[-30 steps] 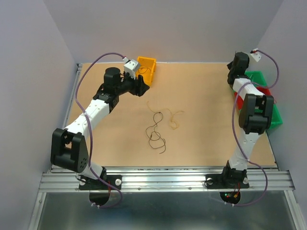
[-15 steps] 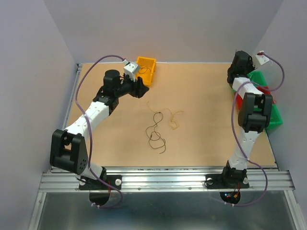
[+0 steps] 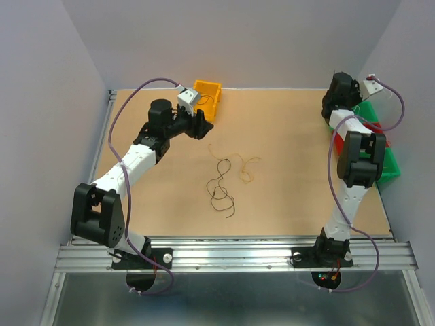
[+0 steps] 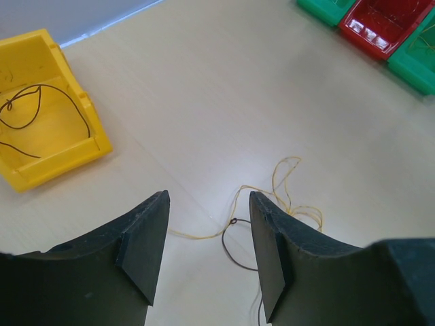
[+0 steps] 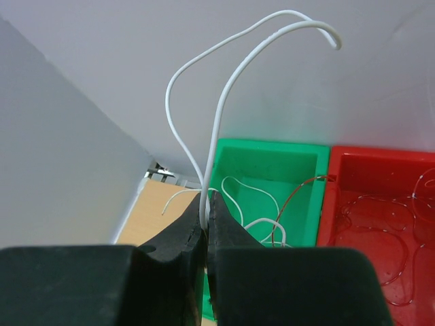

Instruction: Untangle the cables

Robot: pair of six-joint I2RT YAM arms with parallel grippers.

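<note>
A dark brown cable (image 3: 219,191) and a tan-yellow cable (image 3: 246,170) lie looped together mid-table. In the left wrist view the yellow cable (image 4: 289,193) and the brown cable (image 4: 236,239) lie just beyond my open, empty left gripper (image 4: 209,234), which hovers beside the yellow bin (image 3: 208,96). My right gripper (image 5: 208,204) is shut on a white cable (image 5: 221,109) that arcs upward above the green bin (image 5: 272,166). In the top view the right gripper (image 3: 343,96) is at the far right edge of the table.
The yellow bin (image 4: 47,146) holds one dark wire (image 4: 47,102). The green bin holds white wires (image 5: 255,217); the red bin (image 5: 380,204) next to it holds thin reddish wires. The side walls stand close to both arms.
The right wrist has swung a little to the right over the bins, with the white cable in it. The left arm has barely shifted. The cables on the table have not moved.
</note>
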